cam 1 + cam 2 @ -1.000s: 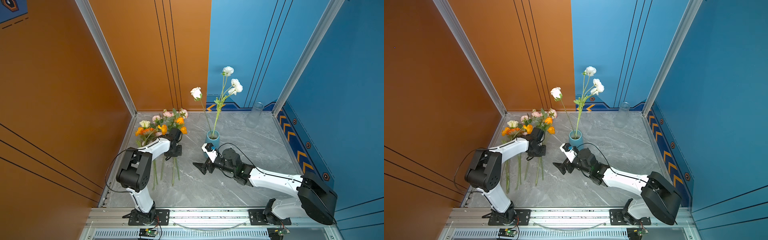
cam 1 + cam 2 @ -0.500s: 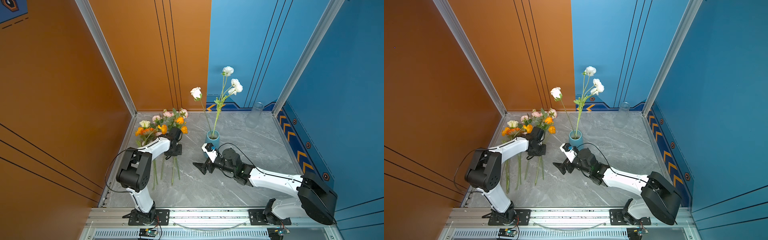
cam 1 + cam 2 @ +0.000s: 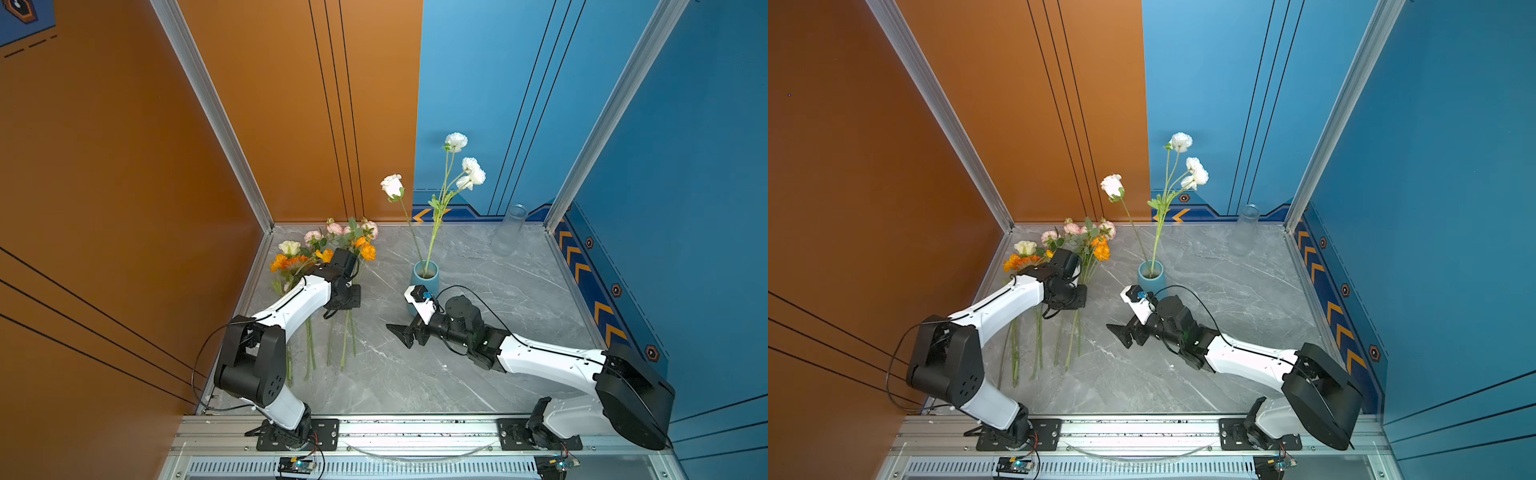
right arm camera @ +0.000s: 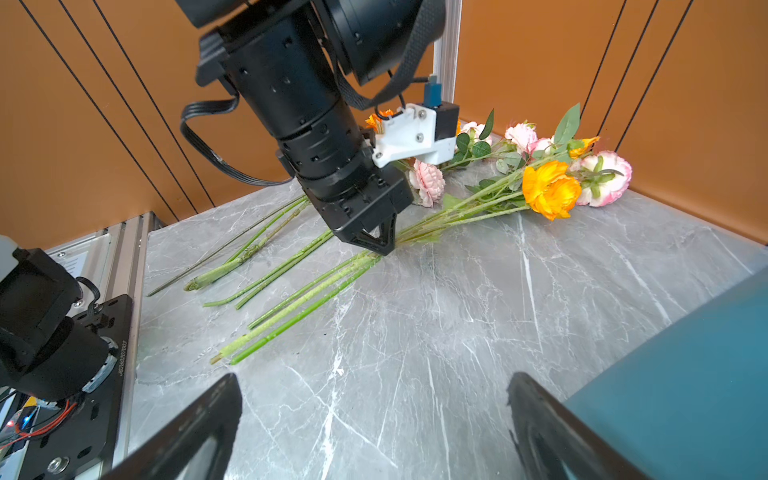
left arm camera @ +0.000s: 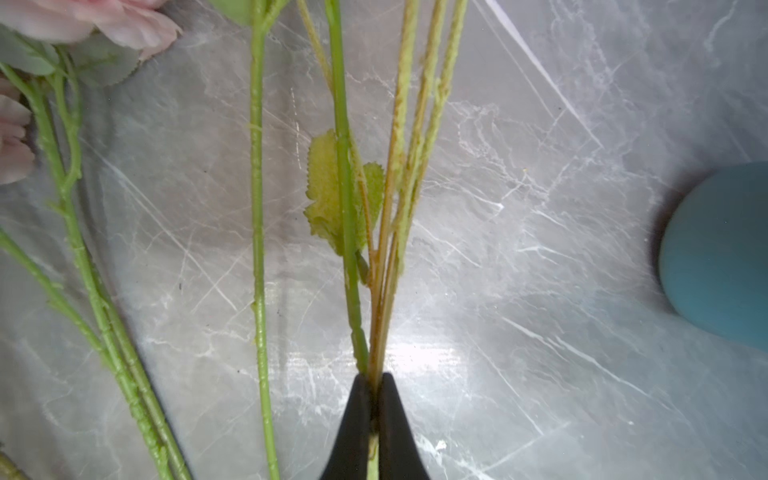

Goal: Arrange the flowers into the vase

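Several flowers (image 3: 324,253) with orange, pink and cream blooms lie on the grey marble table at the back left, stems pointing to the front. My left gripper (image 5: 376,379) is shut on a small bundle of stems (image 5: 390,266), one green and the others yellowish. In the right wrist view the left gripper (image 4: 380,245) pinches these stems a little above the table; an orange bloom (image 4: 548,189) lies beyond it. The teal vase (image 3: 426,276) stands mid-table holding a white rose (image 3: 392,185) and a white branch (image 3: 469,170). My right gripper (image 3: 401,334) hovers open and empty just in front of the vase (image 4: 685,374).
A clear glass cylinder (image 3: 509,228) stands in the back right corner. Orange walls close the left and back left, blue walls the back right and right. An aluminium rail (image 3: 415,428) carrying both arm bases runs along the front edge.
The left gripper has closed the last bit onto the stems. The left arm has risen a little; the right arm stays where it was.
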